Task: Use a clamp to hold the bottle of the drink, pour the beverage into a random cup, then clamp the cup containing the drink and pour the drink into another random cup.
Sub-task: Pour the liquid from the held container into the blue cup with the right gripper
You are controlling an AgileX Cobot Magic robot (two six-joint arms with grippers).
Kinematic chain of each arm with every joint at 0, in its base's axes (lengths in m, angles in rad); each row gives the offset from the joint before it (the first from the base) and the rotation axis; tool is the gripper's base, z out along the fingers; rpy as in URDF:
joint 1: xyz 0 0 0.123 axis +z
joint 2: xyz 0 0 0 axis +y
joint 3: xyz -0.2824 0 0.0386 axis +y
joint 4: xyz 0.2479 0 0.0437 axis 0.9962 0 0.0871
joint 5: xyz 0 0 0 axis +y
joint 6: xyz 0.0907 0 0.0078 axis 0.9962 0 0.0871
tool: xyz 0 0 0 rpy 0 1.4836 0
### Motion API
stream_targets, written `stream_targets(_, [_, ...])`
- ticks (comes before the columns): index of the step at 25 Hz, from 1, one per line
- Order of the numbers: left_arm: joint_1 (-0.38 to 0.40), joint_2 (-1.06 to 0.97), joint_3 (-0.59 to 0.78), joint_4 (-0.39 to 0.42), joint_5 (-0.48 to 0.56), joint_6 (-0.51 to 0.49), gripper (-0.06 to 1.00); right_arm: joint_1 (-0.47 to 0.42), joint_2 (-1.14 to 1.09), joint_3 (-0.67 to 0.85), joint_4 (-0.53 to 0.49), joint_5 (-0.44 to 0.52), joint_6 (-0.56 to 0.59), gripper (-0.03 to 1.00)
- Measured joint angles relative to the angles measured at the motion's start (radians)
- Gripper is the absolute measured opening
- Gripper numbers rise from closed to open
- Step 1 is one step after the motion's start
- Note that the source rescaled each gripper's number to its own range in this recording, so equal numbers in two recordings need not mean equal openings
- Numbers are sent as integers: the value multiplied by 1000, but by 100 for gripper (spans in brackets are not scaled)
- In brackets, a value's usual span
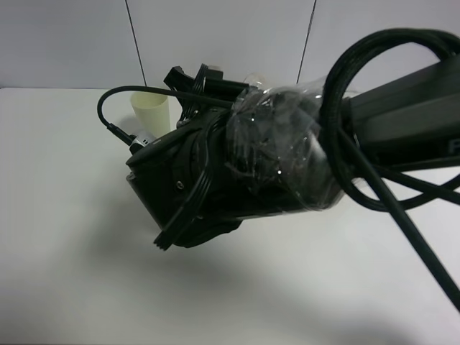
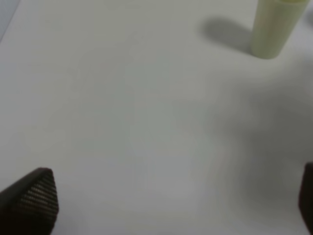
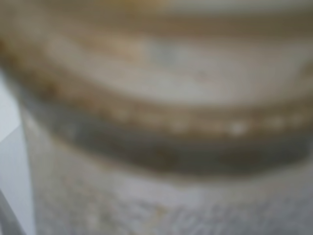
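Observation:
A pale yellow cup [image 1: 151,112] stands on the white table at the back left; it also shows in the left wrist view [image 2: 273,27]. My left gripper [image 2: 171,200] is open and empty above bare table, well short of that cup. My right arm reaches across the middle of the exterior view and hides most of the scene; its gripper [image 1: 194,77] is near the back, just right of the yellow cup. The right wrist view is filled by a blurred, close, translucent vessel [image 3: 156,122] with beige and grey bands. I cannot tell if it is the bottle or a cup. No right fingers show.
The white table [image 1: 65,237] spreads across the front and left. A grey panelled wall [image 1: 72,36] stands behind it. Black cables [image 1: 388,194] and a plastic-wrapped wrist joint [image 1: 287,144] hang over the middle and right.

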Motion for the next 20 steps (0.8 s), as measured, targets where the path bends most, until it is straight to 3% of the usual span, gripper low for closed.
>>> stream_targets(12, [0, 0, 0, 0, 0, 0, 100, 0, 0, 0, 0, 0, 42, 0])
stream_targets(20, [0, 0, 0, 0, 0, 0, 100, 0, 0, 0, 35, 0, 258, 0])
